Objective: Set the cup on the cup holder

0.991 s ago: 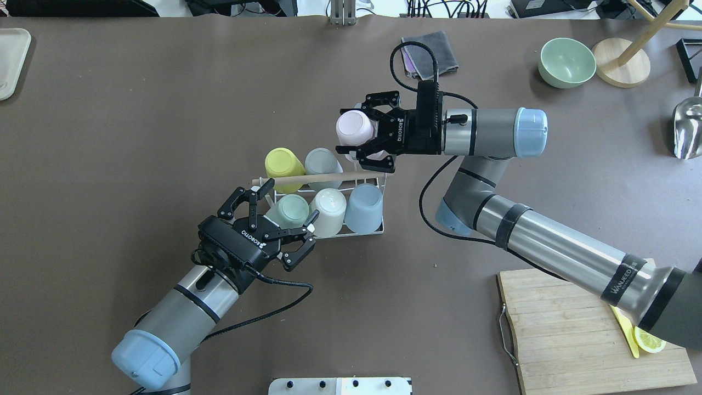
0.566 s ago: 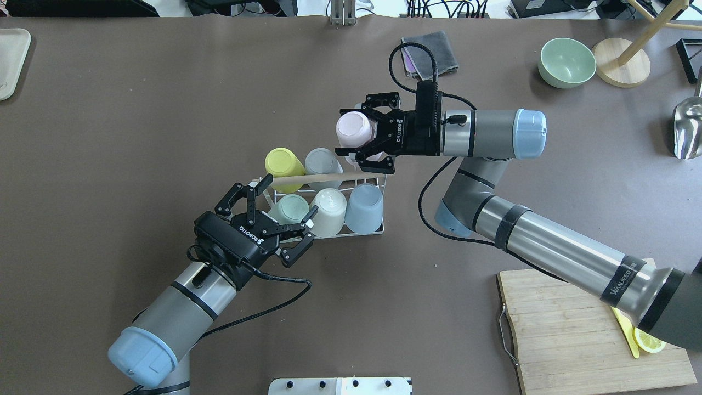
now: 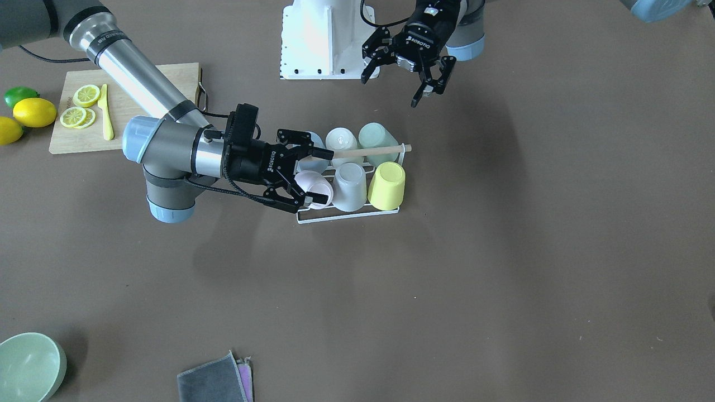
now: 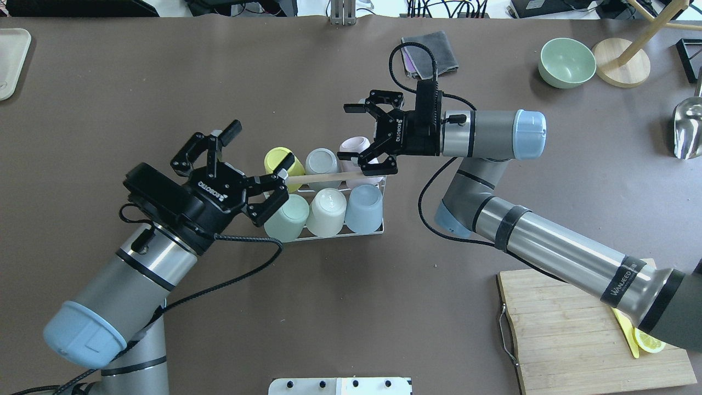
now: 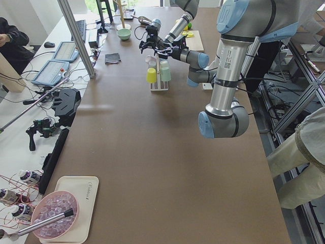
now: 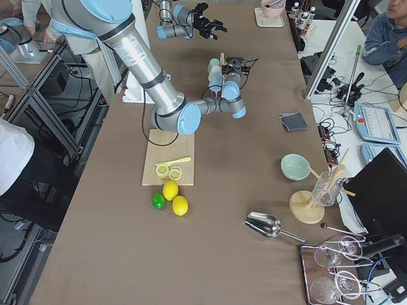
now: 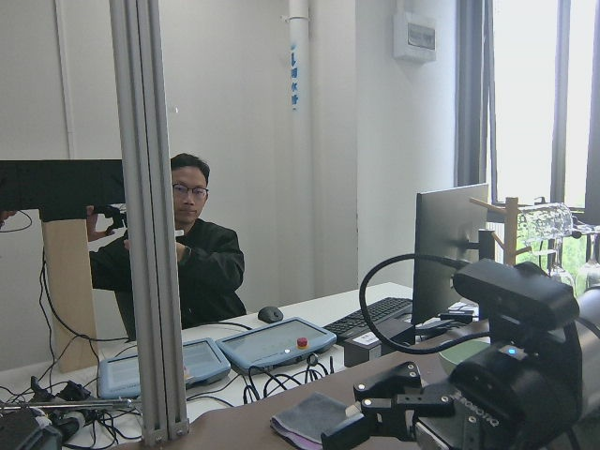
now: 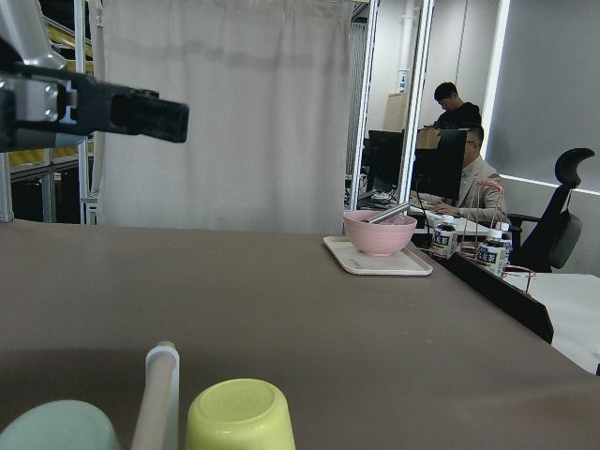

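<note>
Left arm bent up from its base, left gripper (image 4: pixel 258 149) held high and tilted, jaws spread wide, right arm stretched out, right gripper (image 4: pixel 345 131) level, pointing sideways, jaws apart

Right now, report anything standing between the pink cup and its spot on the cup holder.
Nothing visible does. The pink cup already rests at the end of the cup holder, next to the grey cup. The right gripper is open beside it.
</note>
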Controlling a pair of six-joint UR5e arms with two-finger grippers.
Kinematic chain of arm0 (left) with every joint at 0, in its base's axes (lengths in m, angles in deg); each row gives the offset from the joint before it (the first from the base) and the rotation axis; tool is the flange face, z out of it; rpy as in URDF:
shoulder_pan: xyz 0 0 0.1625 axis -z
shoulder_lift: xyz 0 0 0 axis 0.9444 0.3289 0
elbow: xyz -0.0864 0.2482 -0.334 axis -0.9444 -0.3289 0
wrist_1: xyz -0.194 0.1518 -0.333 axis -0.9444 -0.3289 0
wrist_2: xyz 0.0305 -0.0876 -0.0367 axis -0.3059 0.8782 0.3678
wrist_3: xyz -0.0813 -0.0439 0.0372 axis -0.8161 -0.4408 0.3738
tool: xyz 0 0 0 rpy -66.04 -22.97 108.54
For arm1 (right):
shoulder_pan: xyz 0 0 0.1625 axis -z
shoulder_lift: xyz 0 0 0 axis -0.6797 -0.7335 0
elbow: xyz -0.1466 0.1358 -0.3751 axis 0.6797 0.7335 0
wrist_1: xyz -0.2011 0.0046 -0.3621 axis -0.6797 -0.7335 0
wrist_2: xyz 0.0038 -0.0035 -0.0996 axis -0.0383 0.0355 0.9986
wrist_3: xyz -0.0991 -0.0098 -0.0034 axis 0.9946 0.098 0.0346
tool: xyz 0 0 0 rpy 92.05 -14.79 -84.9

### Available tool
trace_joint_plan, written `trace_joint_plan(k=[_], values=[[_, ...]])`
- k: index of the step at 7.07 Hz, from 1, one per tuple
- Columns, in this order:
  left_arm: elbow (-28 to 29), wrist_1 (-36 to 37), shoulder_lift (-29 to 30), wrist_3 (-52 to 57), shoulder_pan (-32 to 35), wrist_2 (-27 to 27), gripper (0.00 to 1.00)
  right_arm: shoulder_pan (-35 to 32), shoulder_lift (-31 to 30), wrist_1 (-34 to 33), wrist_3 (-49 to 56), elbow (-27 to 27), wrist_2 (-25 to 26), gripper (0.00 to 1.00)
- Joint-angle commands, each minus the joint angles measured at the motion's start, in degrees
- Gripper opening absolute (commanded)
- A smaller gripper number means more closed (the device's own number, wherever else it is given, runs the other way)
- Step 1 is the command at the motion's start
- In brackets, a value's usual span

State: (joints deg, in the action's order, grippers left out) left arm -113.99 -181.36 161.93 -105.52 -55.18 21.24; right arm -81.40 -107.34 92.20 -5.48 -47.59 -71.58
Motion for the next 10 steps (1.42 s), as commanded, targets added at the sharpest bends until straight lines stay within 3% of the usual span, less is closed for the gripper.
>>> trace_joint_plan(k=[1,3,5,6,7,9,10], values=[[-1.1,0.3,-0.9,0.1,11.1,5.6,0.98,-0.7,-0.8,-0.4,-0.2,-0.4,-0.1,1.00],[-1.8,0.9,-6.0,0.0,16.2,10.9,0.98,-4.1,-0.9,-8.8,-0.3,-2.7,-2.6,1.00],[-1.2,6.6,-10.2,0.1,25.3,12.4,0.98,-9.7,-1.3,-23.8,-0.2,-7.5,-11.6,1.00],[-1.2,13.0,-12.9,0.0,31.9,21.3,0.98,-12.4,-1.7,-30.1,-0.2,-8.6,-16.7,1.00],[-0.6,18.6,-13.9,-0.1,36.2,26.0,0.98,-14.6,-2.1,-35.7,-0.1,-8.7,-20.0,1.00],[0.9,32.4,-13.7,-0.5,39.0,29.9,0.98,-19.8,-2.9,-52.4,0.1,-9.9,-26.4,1.00],[1.0,41.5,-13.8,-0.7,40.2,36.9,0.98,-21.9,-4.6,-62.7,0.3,-12.9,-26.9,1.00]])
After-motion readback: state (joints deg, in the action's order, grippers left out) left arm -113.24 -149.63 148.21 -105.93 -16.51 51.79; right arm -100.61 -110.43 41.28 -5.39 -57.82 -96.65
